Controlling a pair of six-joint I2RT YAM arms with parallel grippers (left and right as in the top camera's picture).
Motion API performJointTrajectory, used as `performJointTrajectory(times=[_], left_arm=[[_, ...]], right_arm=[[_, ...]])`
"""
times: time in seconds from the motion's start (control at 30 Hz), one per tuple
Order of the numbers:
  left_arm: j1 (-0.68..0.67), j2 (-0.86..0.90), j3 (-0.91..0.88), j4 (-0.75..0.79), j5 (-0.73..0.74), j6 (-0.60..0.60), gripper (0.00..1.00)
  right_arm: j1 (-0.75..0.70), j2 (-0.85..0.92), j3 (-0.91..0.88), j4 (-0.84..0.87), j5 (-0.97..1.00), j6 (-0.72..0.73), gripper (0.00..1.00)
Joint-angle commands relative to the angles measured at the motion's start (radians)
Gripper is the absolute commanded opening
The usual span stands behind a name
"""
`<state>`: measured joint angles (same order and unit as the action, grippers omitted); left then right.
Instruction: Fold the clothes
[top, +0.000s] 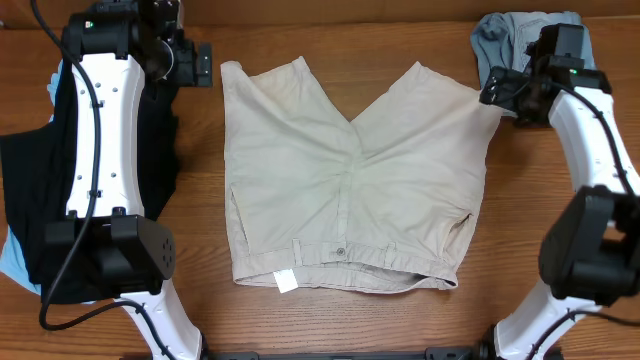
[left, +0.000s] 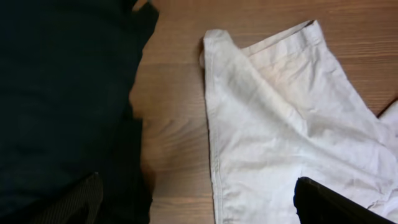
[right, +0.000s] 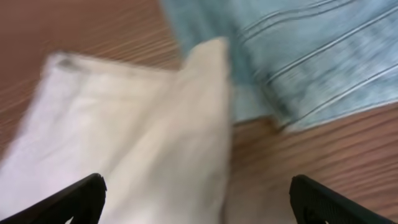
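Pale beige khaki shorts (top: 340, 180) lie flat in the middle of the wooden table, legs toward the far edge, waistband with button and white tag toward the near edge. My left gripper (top: 205, 62) is open beside the far-left leg hem; the left wrist view shows that hem (left: 273, 106) next to a black garment (left: 62, 93). My right gripper (top: 497, 92) is open over the far-right leg corner (right: 155, 130), empty. Faded blue denim shorts (top: 520, 35) lie at the far right and show blurred in the right wrist view (right: 311, 56).
A pile of black garments (top: 30, 200) with a light blue piece under it lies along the left side under my left arm. Bare wood table (top: 330, 30) shows around the khaki shorts.
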<state>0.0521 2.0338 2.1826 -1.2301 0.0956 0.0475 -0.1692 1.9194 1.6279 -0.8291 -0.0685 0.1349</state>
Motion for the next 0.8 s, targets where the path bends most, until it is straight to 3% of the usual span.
performJointTrajectory(times=[0.0,0.27,0.77], left_arm=[[-0.007,0.058,-0.005,0.032,0.075,0.077,1.0],[-0.007,0.239,-0.005,0.159,0.099,0.076,1.0],[-0.007,0.487,-0.005,0.327,0.295,0.051,0.98]], right_arm=[[0.011,-0.124,0.043,-0.029,-0.175,0.022,0.99],[0.07,-0.139,0.04,-0.14,-0.169,0.021,1.0],[0.073,-0.139,0.04,-0.257,-0.169,0.022,1.0]])
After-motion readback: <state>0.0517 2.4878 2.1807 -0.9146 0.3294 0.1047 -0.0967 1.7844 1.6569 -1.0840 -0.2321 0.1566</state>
